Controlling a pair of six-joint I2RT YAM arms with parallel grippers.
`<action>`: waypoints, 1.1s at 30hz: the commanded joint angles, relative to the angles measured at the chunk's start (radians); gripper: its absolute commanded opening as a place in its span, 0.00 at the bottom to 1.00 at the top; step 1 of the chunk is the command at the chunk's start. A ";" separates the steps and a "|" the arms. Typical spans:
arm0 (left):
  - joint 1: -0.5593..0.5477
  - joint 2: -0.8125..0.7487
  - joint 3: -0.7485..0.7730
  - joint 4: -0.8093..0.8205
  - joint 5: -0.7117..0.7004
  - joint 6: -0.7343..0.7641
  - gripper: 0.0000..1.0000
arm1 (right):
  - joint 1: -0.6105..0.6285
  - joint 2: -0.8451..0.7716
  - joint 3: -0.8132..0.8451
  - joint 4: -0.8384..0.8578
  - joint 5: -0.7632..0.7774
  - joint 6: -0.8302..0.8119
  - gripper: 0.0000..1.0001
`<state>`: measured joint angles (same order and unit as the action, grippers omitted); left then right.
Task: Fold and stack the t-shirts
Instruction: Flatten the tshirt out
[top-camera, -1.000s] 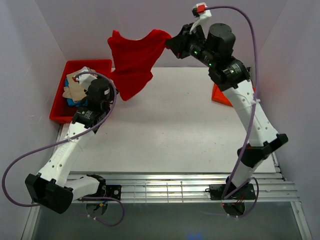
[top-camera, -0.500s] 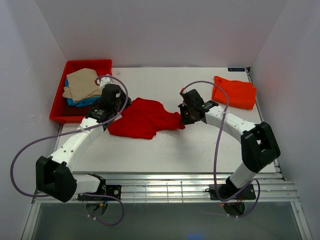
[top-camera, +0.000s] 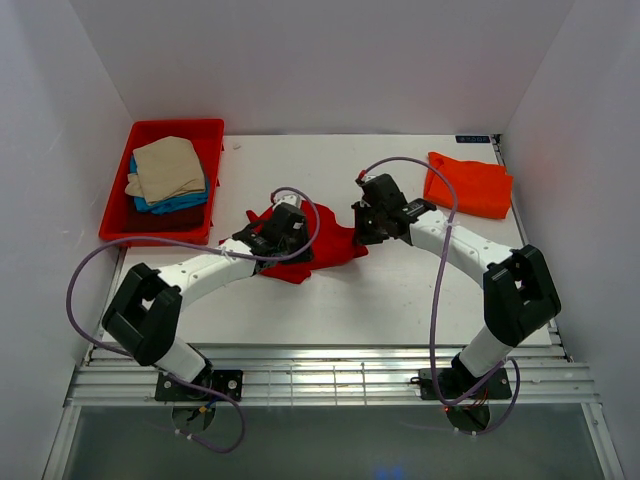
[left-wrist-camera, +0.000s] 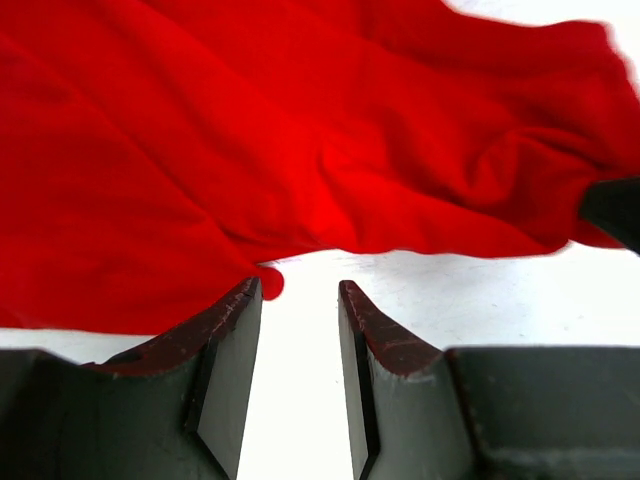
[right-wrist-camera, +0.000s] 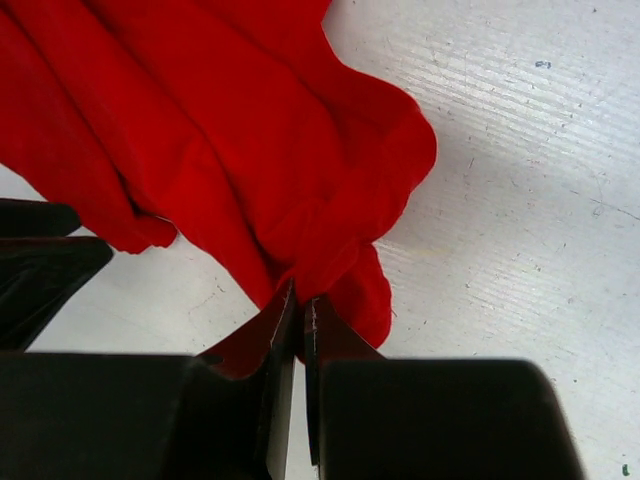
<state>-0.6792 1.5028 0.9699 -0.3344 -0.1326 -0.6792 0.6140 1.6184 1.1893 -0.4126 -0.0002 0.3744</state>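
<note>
A bright red t-shirt (top-camera: 335, 245) lies crumpled on the white table (top-camera: 380, 300) at the middle. My right gripper (top-camera: 358, 232) is at its right end, shut on a fold of the red cloth (right-wrist-camera: 300, 180); in the right wrist view the gripper (right-wrist-camera: 300, 300) pinches that fold tightly. My left gripper (top-camera: 292, 243) is over the shirt's left part. In the left wrist view it (left-wrist-camera: 300, 290) is open and empty, its left fingertip (left-wrist-camera: 240, 300) still above the shirt's near edge (left-wrist-camera: 200, 200). An orange-red shirt (top-camera: 468, 185) lies folded at the far right.
A rigid red plastic tray (top-camera: 150, 130) stands at the far left, holding a beige shirt (top-camera: 168, 168) on top of a blue one (top-camera: 178, 203). White walls close in the table on three sides. The arms' purple cables loop over the table.
A second ago my right gripper held the red shirt high in the air. It has since come down onto the table. My left gripper has moved right, from beside the tray to the shirt.
</note>
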 joint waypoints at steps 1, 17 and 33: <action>-0.010 0.054 -0.013 0.038 -0.041 0.020 0.47 | 0.006 -0.012 0.032 0.026 -0.024 0.009 0.08; -0.025 0.081 0.052 -0.124 -0.246 0.072 0.10 | 0.006 -0.074 0.099 -0.058 0.103 -0.014 0.08; -0.006 -0.340 0.710 -0.791 -0.558 0.169 0.01 | 0.000 -0.170 0.679 -0.595 0.445 -0.146 0.08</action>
<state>-0.7052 1.2118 1.6375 -0.8886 -0.5564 -0.5220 0.6415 1.5261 1.8290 -0.7834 0.2913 0.2623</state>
